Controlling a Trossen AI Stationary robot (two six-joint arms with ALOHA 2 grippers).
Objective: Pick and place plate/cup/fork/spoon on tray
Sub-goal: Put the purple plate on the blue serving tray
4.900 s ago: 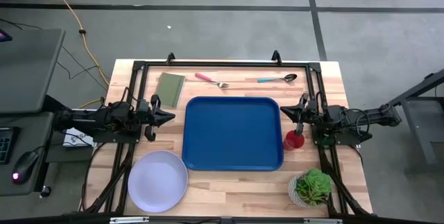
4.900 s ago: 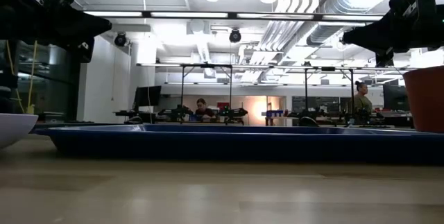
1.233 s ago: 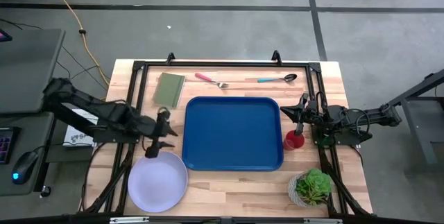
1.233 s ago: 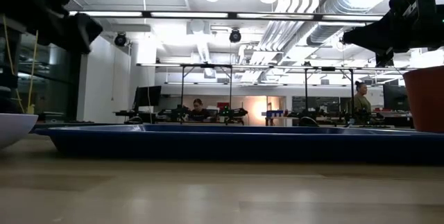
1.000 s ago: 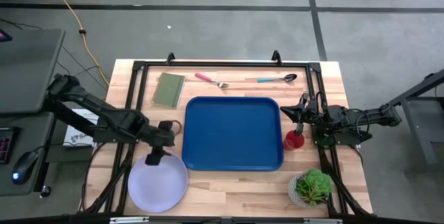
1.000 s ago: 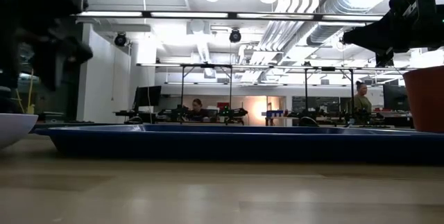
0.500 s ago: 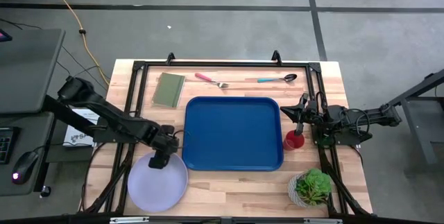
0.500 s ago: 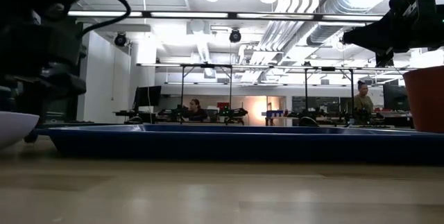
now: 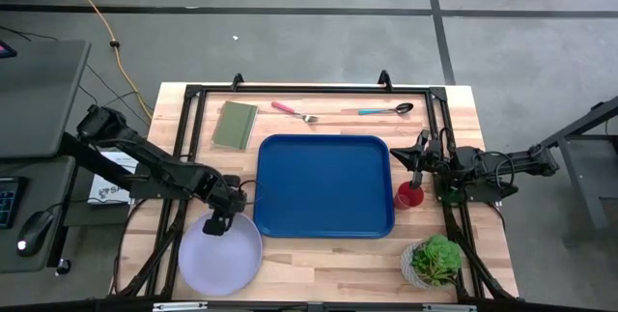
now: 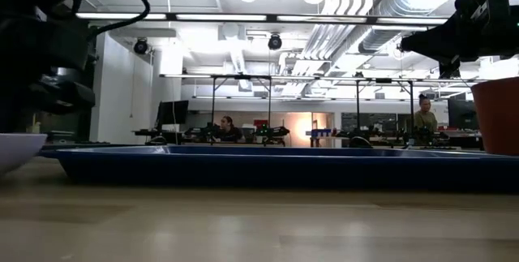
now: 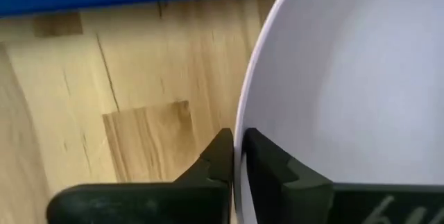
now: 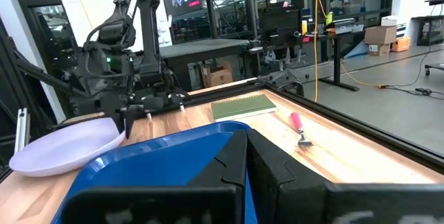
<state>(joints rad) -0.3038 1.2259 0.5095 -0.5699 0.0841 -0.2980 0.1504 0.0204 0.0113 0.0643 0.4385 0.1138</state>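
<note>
— Where is the left arm?
— Reaching in beside the tray (image 9: pixel 323 186), its left claw (image 9: pixel 216 223) tipped down at the plate (image 9: pixel 220 259).
— Gripping it?
— Its fingers (image 11: pixel 220 156) straddle the plate's back rim, nearly together; whether they pinch it, I cannot quite tell.
— And the right claw (image 9: pixel 417 160)?
— Parked off the tray's other side above the cup (image 9: pixel 409 195), fingers together.
</note>
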